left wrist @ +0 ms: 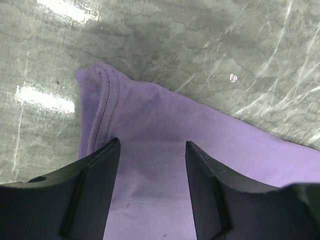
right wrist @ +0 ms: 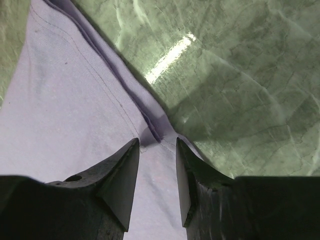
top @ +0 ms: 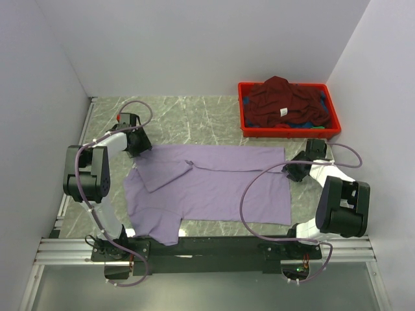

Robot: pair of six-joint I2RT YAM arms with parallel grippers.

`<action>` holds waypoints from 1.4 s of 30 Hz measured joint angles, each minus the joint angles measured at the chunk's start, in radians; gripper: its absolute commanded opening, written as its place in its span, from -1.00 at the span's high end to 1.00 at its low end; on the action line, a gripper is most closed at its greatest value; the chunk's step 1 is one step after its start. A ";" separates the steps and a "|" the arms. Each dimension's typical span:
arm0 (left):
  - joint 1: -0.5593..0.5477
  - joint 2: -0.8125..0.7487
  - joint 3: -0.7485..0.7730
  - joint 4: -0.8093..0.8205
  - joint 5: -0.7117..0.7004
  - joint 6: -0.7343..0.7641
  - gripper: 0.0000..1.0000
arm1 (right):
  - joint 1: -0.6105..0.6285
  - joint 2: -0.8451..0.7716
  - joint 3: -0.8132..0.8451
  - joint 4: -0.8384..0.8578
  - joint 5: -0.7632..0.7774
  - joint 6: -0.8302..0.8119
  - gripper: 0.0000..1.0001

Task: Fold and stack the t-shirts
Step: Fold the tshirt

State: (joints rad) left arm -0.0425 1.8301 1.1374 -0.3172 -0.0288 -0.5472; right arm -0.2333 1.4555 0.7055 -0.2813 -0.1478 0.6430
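Marble worktop, lavender shirt spread at centre, left hand wide over its far-left corner, right hand narrower, astride its right hem, maroon shirt heaped in red crate far right.

There are two arms, the left arm and the right arm, and two grippers, the left gripper and the right gripper. Two t-shirts can be counted: one lavender t-shirt, one maroon t-shirt. One red crate, far right, one marble table
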 measured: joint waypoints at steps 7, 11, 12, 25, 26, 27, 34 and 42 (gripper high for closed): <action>0.000 0.000 0.000 0.001 0.000 0.000 -0.24 | 0.006 0.000 0.002 -0.001 -0.023 0.011 0.19; 0.000 0.000 0.000 0.002 0.000 0.000 -0.24 | 0.013 0.000 0.004 -0.001 -0.027 0.016 0.21; 0.000 0.000 0.000 0.002 0.000 0.000 -0.24 | 0.014 0.002 0.008 -0.002 -0.027 0.018 0.22; 0.000 0.000 0.000 0.002 -0.007 0.000 -0.24 | 0.015 0.065 0.031 0.017 -0.021 0.025 0.59; 0.000 0.000 0.000 0.002 -0.008 0.000 -0.25 | 0.015 0.066 0.031 0.016 -0.018 0.024 0.66; 0.000 0.000 0.000 0.002 -0.011 0.000 -0.24 | 0.015 0.066 0.031 0.016 -0.014 0.021 0.72; 0.001 0.000 0.002 0.000 -0.022 0.000 -0.25 | 0.016 0.063 0.045 -0.006 0.043 0.008 1.00; 0.006 0.000 0.004 -0.006 -0.021 0.000 -0.28 | 0.017 0.057 0.080 -0.018 0.086 -0.016 1.00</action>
State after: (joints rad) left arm -0.0360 1.8301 1.1412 -0.3233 -0.0498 -0.5472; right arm -0.2161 1.5127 0.7853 -0.2996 -0.0616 0.6273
